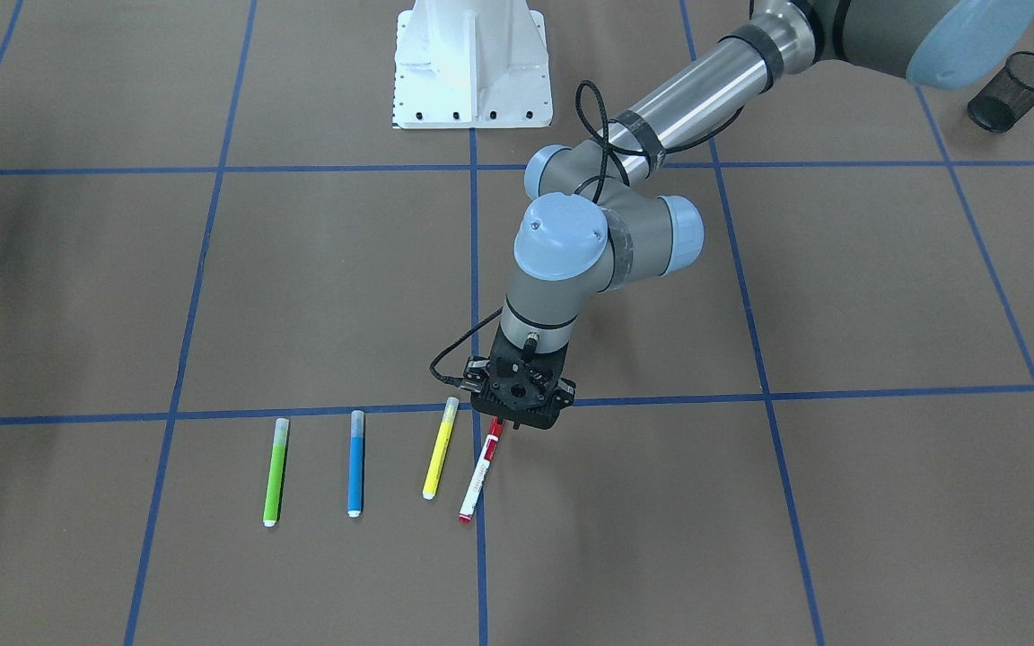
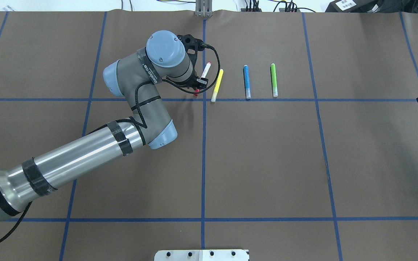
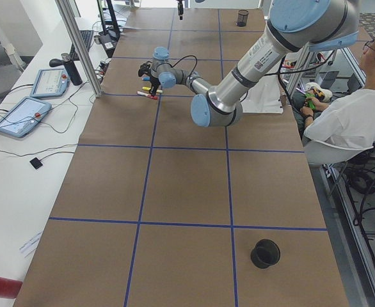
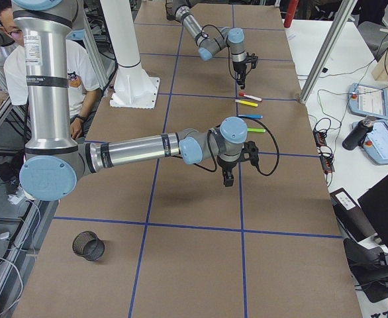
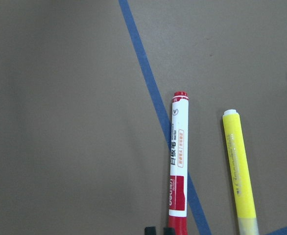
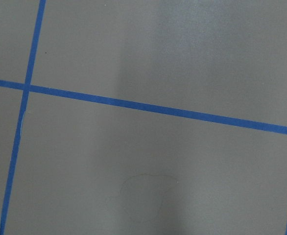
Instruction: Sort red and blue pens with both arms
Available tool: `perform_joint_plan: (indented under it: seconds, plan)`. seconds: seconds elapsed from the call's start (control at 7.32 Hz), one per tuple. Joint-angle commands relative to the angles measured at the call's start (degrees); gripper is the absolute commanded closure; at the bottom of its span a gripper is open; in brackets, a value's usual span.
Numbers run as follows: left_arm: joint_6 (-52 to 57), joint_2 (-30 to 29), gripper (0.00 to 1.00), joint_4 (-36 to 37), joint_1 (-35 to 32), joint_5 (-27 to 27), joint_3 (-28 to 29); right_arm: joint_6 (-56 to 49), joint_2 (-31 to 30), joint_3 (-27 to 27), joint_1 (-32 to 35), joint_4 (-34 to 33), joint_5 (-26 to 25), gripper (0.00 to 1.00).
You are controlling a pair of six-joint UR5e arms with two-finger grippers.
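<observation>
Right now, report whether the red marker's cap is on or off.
On. The red marker shows its red cap seated on the white barrel, at the end under the left gripper.

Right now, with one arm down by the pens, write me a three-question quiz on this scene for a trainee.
1. True or false: the left gripper is over bare table, away from every pen.
2. What colour is the pen lying right next to the red marker? A green, B yellow, C blue.
3. How many pens lie in the row on the table?

Key:
1. False. The left gripper is at the red marker's cap end.
2. B, the yellow pen.
3. Four.
</observation>
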Motion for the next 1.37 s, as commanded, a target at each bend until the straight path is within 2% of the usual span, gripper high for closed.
perform_joint_plan:
  seconds: [0.0,0.55,0.68,0.82,1.09,1.23]
  plan:
    - [-0.03,-1.31,0.23,-0.15,1.19,0.86,2.42,0.03,-0.04,0.00,-0.24,0.00,0.00,0.00]
    - [0.06,-3.07,0.34,-3.40,1.28,3.50,6.82,0.03,-0.13,-0.53,-0.77,0.00,0.00,0.00]
    - [0.06,-3.16,0.42,-3.40,1.28,3.50,6.91,0.03,-0.13,-0.70,-0.77,0.00,0.00,0.00]
    - [0.06,-3.43,0.67,-3.40,1.37,3.50,7.18,0.03,-0.13,-0.88,-0.77,-0.09,0.00,0.00]
    - [0.06,-3.34,0.73,-3.32,2.24,3.59,7.18,0.03,-0.04,-1.67,-0.95,-0.09,0.00,0.00]
    - [0.06,-3.25,0.89,-3.23,2.51,3.59,7.18,0.12,-0.04,-2.02,-0.95,0.00,0.00,0.00]
